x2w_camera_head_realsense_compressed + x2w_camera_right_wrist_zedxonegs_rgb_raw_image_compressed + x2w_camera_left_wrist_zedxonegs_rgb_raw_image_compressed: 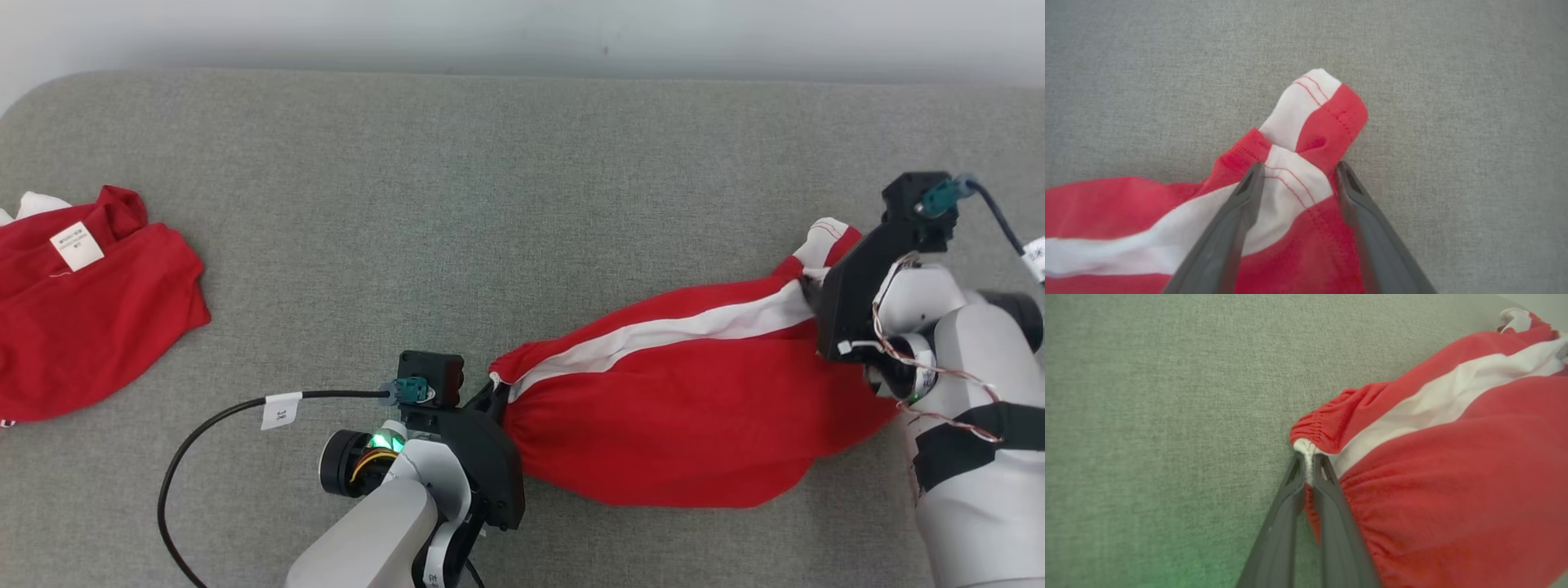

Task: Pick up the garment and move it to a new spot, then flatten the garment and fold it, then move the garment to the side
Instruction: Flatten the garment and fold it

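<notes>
Now your left tool point(1309, 458) is pinching the garment point(1453, 477) tight; your right tool point(1298, 165) is gaping astride its other end, needing closing squarely.

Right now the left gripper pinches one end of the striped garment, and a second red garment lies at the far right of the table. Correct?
No: the second red garment lies at the far left of the table, as the head view shows. The left gripper does pinch one end of the striped garment.
</notes>
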`<state>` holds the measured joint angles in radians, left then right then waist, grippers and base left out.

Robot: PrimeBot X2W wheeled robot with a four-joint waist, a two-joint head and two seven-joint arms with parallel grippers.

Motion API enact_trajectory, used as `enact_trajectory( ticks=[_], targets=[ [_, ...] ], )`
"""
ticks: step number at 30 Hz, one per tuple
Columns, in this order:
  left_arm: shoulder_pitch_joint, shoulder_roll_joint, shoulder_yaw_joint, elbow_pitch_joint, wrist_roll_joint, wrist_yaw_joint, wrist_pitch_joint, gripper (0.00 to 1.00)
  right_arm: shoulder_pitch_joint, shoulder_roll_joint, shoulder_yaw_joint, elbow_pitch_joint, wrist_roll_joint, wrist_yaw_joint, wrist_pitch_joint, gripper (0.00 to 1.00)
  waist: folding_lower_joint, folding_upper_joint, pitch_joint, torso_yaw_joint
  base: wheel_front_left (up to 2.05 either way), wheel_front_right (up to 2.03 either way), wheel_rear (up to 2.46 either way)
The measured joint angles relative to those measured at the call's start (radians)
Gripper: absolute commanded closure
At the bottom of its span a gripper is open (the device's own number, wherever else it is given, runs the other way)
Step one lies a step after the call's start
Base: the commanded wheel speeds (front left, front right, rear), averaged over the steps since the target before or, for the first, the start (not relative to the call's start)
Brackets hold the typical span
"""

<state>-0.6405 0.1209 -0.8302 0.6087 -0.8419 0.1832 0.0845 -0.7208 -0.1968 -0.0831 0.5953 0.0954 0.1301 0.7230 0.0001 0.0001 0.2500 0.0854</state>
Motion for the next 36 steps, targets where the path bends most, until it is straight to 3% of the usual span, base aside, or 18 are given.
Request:
enact_trajectory(
  ticks=[4, 8, 9, 13, 14, 16, 26, 31, 36],
  targets=[
    [0.0, 0.003, 0.002, 0.003, -0.003, 0.001, -0.002, 1.0, 0.023, 0.002, 0.007, -0.017, 0.023, 0.0, 0.014, 0.08, -0.0001, 0.0, 0.0, -0.008, 0.0, 0.0, 0.0],
    [-0.001, 0.004, 0.002, 0.005, -0.003, 0.001, -0.002, 1.0, 0.025, 0.003, 0.01, -0.028, 0.035, 0.0, 0.016, 0.23, 0.0, 0.0, 0.0, -0.015, 0.0, 0.0, 0.0],
    [-0.002, 0.005, 0.002, 0.006, -0.004, 0.001, -0.002, 1.0, 0.026, 0.006, 0.013, -0.032, 0.036, 0.0, 0.015, 0.5, 0.0, 0.0, 0.0, -0.017, 0.0, 0.0, 0.0],
    [-0.003, 0.005, 0.001, 0.009, -0.005, 0.001, -0.002, 1.0, 0.037, 0.009, 0.041, -0.058, 0.045, 0.0, 0.008, 0.62, -0.0001, 0.0, -0.002, -0.021, 0.0, 0.0, 0.0],
    [-0.003, 0.006, 0.001, 0.01, -0.005, 0.001, -0.002, 1.0, 0.042, 0.009, 0.05, -0.064, 0.046, 0.0, 0.008, 0.71, -0.0001, 0.0, -0.003, -0.022, 0.0, 0.0, 0.0],
    [-0.004, 0.007, 0.001, 0.012, -0.006, 0.001, -0.002, 1.0, 0.05, 0.007, 0.063, -0.073, 0.053, 0.0, 0.016, 1.0, -0.0001, 0.0, -0.005, -0.024, 0.0, 0.0, 0.0],
    [0.001, 0.022, 0.001, 0.012, -0.013, 0.002, -0.004, 1.0, 0.167, -0.021, 0.075, -0.235, 0.121, 0.0, 0.087, 1.0, -0.0002, 0.0, -0.03, -0.042, 0.0, 0.0, 0.0],
    [0.011, 0.049, -0.016, -0.027, -0.002, 0.0, -0.006, 1.0, 0.314, -0.035, 0.044, -0.437, 0.205, 0.0, 0.163, 1.0, -0.0002, 0.0, -0.05, -0.05, 0.0, 0.0, 0.0],
    [0.05, 0.081, -0.044, -0.106, 0.012, -0.004, -0.002, 1.0, 0.531, -0.029, -0.056, -0.642, 0.218, 0.0, 0.247, 1.0, -0.0002, 0.0, -0.067, -0.054, 0.0, 0.0, 0.0]
  ],
)
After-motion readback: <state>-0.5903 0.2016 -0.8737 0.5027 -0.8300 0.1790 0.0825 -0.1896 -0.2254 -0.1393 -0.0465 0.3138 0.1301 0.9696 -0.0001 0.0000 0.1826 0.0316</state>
